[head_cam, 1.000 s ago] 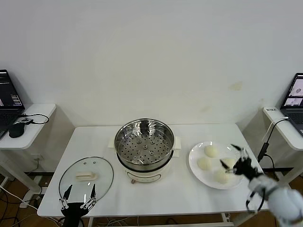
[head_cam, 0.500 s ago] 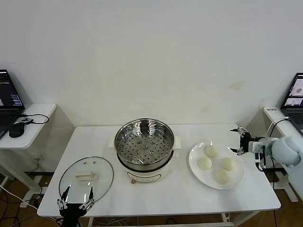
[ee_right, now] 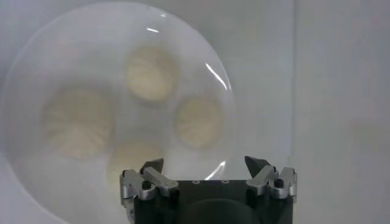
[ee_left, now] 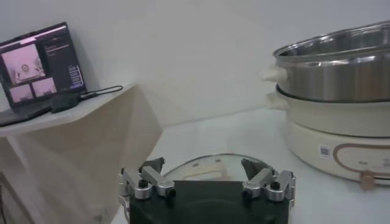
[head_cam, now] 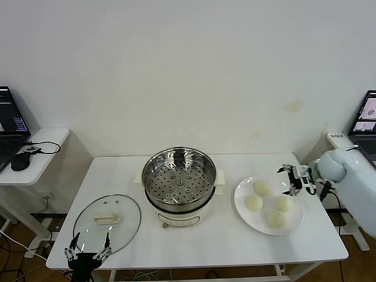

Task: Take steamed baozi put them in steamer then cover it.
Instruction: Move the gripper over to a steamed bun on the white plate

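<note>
Your right gripper (head_cam: 292, 179) has swung in above the plate (head_cam: 296, 220), fingers wide apart and holding nothing. All four steamed baozi (head_cam: 261, 188) await transfer to the steamer (head_cam: 179, 176). The left gripper (head_cam: 86, 254) idles, spread and unladen, by the cover (head_cam: 107, 220).

The robot's right arm, a bulky pale grey-white limb, reaches in from the right side at table height. Its black right gripper with black-tipped fingers (head_cam: 291, 178) points toward the middle of the scene, fingers spread wide apart and holding nothing. The black left gripper (head_cam: 86, 254) sits low at the near left edge, fingers pointing upward, also spread wide and empty.
</note>
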`<state>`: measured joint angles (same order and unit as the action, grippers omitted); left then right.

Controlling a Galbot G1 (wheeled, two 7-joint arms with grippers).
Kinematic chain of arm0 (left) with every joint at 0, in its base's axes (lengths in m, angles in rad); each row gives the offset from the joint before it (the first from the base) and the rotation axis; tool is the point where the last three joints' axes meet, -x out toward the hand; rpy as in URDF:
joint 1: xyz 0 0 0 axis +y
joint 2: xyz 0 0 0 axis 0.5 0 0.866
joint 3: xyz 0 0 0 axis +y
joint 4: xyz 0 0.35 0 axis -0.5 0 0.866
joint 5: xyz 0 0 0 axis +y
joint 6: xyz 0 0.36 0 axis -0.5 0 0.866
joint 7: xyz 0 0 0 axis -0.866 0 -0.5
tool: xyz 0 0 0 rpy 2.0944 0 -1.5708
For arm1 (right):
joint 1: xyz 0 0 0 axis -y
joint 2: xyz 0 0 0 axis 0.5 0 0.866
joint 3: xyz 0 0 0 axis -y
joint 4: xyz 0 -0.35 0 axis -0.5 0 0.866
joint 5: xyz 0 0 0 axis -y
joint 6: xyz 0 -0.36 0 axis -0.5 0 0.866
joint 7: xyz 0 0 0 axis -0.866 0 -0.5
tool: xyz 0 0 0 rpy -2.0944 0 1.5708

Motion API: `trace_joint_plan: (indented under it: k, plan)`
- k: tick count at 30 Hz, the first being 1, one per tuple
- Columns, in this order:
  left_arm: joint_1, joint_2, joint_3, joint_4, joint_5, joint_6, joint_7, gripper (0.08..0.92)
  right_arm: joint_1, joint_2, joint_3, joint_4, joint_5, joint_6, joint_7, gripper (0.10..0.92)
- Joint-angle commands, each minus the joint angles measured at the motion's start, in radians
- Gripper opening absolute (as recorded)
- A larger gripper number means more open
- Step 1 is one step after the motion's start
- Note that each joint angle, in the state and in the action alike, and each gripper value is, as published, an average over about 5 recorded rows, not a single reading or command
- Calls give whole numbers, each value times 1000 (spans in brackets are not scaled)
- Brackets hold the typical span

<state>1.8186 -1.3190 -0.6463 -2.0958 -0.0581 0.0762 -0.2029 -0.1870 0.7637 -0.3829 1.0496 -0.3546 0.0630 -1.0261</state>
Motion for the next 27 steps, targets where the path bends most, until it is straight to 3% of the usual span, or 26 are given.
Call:
trace_joint_plan:
  k: [1,15,27]
  plan:
    - [0,2,-1,2,5,6,-10,823,100,145,-117,-192,-24,-4,-33,823]
    - [-6,4,-11,8,3,-3,-19,823,85,195,-113,-255,-76,-11,6,816]
    - [-14,6,-10,13,4,-13,-33,823,83,227,-109,-284,-111,-13,23,684]
